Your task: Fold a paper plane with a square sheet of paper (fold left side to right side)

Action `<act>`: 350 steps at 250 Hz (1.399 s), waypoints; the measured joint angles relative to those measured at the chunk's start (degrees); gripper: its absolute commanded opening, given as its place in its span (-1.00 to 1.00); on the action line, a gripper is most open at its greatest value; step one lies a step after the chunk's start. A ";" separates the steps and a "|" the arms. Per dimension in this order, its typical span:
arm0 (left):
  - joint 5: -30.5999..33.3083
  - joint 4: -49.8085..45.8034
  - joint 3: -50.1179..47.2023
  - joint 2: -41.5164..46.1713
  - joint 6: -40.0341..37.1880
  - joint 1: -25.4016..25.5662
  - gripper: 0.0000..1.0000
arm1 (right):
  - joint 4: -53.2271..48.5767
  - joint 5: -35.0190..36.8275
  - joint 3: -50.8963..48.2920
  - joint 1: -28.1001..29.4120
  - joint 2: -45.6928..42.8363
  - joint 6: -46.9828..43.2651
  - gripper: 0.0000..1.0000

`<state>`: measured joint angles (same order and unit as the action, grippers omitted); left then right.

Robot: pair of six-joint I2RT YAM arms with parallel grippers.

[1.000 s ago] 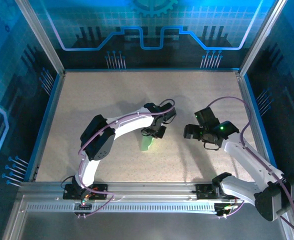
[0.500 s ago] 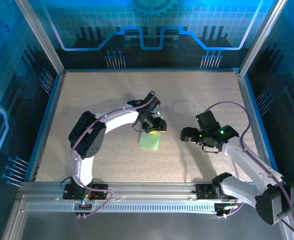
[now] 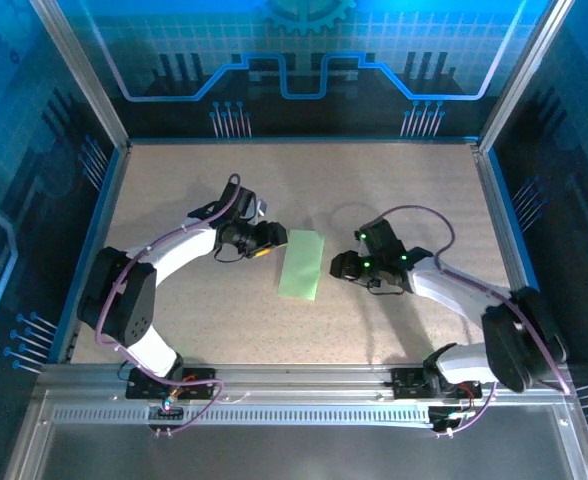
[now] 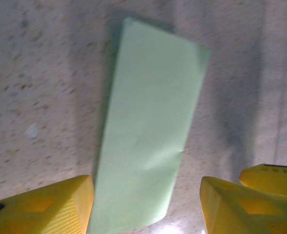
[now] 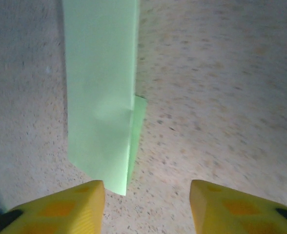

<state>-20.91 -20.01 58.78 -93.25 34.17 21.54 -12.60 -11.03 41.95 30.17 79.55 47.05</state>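
The square sheet of paper [image 3: 300, 264], pale green, lies flat on the table folded in half into a narrow rectangle. At its upper left edge my left gripper [image 3: 272, 241] is open. In the left wrist view the paper [image 4: 148, 136] runs between the yellow fingers [image 4: 46, 207] without touching them, and the left gripper [image 4: 146, 207] holds nothing. My right gripper [image 3: 340, 268] is just right of the sheet, also open. In the right wrist view the paper [image 5: 99, 97] shows two offset layers, its corner near the left finger [image 5: 60, 209] of the right gripper [image 5: 147, 207].
The speckled beige table [image 3: 414, 190] is bounded by blue-edged side walls [image 3: 92, 230] and a back panel [image 3: 294, 100]. An aluminium rail [image 3: 294, 385] carrying both arm bases runs along the near edge. The right arm's cable [image 3: 429, 215] loops over the table.
The left gripper opened, let go of the paper and drew back to the upper left. The sheet now lies flat. The right gripper moved in toward the sheet's right edge and narrowed its jaws.
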 measured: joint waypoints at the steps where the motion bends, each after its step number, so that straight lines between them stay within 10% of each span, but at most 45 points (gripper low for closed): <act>1: 0.00 0.00 -0.13 0.00 0.00 -0.02 0.21 | 0.17 -0.04 0.09 0.07 0.26 -0.07 -0.30; 61: -0.48 1.03 -3.26 0.00 0.02 -0.07 0.20 | 8.90 -1.75 5.46 0.68 11.96 0.85 -0.75; 350: -7.10 -1.53 2.14 -11.19 -1.73 0.33 0.10 | 15.63 -7.67 9.49 -1.27 25.86 -5.57 -0.79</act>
<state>-28.01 -21.54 60.93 -104.44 32.45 21.87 3.03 -18.70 51.44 28.91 105.41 41.47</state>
